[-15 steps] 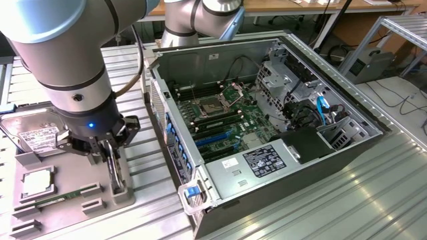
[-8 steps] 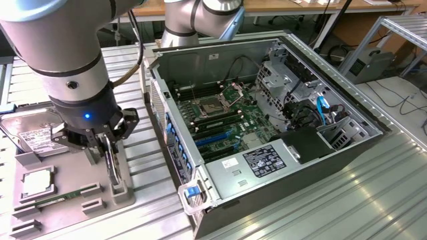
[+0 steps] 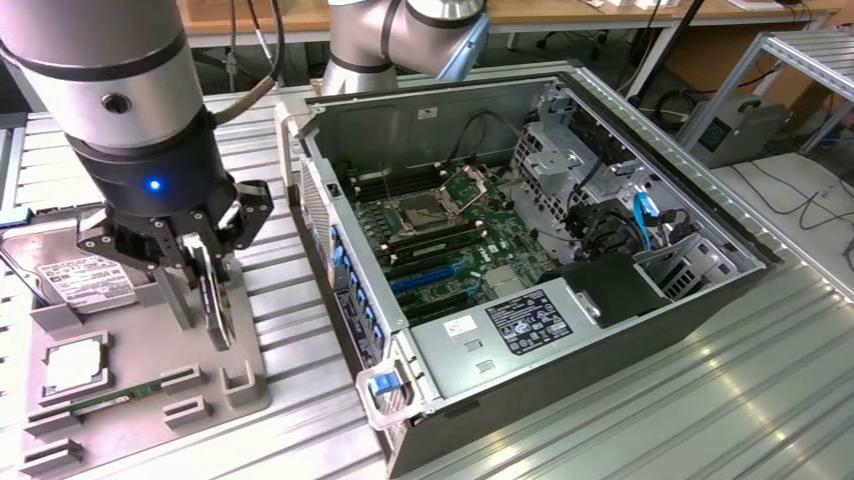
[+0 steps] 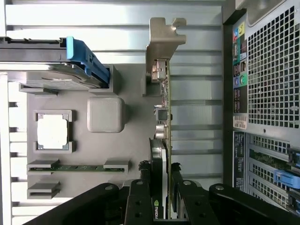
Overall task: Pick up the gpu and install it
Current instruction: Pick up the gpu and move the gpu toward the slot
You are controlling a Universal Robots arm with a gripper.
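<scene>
Tool (image 3: 203,300) jaws are seen closed on the graphics card (image 3: 219,328), which is held upright on its edge over the grey tray (image 3: 127,435) at the exterior view's left. In the wrist view the tool (image 4: 161,199) is clamped on both flat faces of the card, near the end that is far from the silver bracket (image 4: 164,42). It cannot be told whether the lower edge is free of the tray or touching it.

On the same tray a hard drive (image 3: 83,278), a processor chip (image 3: 74,365) and a green memory stick (image 3: 120,392) are laid. The open computer case (image 3: 681,175) is placed on its side on the ribbed metal tabletop (image 3: 641,430), just beside the tray, and its motherboard (image 3: 441,230) is exposed.

The card is judged to be light, thin and stiff, so little force is needed to carry it. It is also judged fragile: small parts are mounted on its faces, and the contact edge should not be pressed or scraped. The faces are probably smooth, so some slipping between the fingers is possible. Because the hold is taken toward one end, the bracket end may tilt under its own weight. A hold on the flat faces, closer to the middle and away from the contact edge, is considered the safest.
</scene>
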